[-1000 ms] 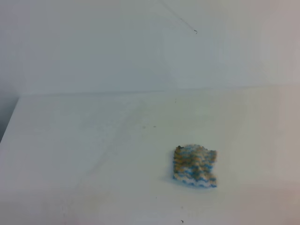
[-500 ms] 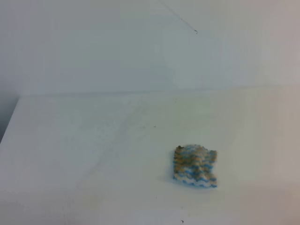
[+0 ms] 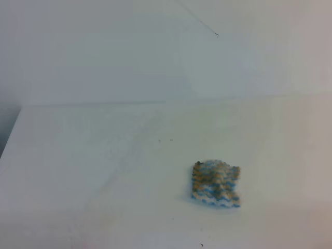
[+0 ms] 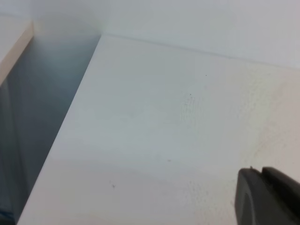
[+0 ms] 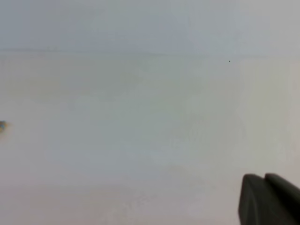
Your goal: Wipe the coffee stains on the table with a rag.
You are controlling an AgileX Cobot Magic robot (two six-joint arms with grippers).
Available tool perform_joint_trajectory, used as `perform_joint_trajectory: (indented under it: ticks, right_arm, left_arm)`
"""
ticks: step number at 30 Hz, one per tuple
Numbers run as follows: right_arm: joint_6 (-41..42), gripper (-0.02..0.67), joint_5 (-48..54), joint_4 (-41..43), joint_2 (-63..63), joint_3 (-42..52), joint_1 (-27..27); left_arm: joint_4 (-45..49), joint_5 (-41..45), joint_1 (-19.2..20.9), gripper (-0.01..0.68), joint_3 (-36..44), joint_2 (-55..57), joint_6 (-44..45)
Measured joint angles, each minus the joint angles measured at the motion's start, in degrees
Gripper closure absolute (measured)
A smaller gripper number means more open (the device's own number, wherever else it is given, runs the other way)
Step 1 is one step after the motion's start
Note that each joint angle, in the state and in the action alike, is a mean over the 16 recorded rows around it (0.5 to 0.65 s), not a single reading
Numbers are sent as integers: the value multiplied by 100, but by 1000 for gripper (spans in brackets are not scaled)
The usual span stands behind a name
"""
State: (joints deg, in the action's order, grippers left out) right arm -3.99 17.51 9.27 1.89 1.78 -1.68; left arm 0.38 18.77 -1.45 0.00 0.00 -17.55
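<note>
Knitted, scalloped rag (image 3: 216,183) — smooth white table (image 3: 93,171)

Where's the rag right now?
In the high view the rag lies flat on the table, right of centre and toward the near edge, with no gripper near it. Its edge just peeks in at the far left of the right wrist view.

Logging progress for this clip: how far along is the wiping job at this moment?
Done: no amber stain shows on the table, only faint smudges. In hand: nothing; the rag lies flat and alone, no gripper on it. The right gripper is shut and empty. Left: I cannot confirm any, unless a stain sits beneath the rag.
</note>
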Motion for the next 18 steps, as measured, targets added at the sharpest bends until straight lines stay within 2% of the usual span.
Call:
perform_joint_trajectory:
  ticks: [18]
  right_arm:
    - [0,652,-1,0,-10,0,0]
  left_arm:
    - [0,0,0,674,0,0,-1]
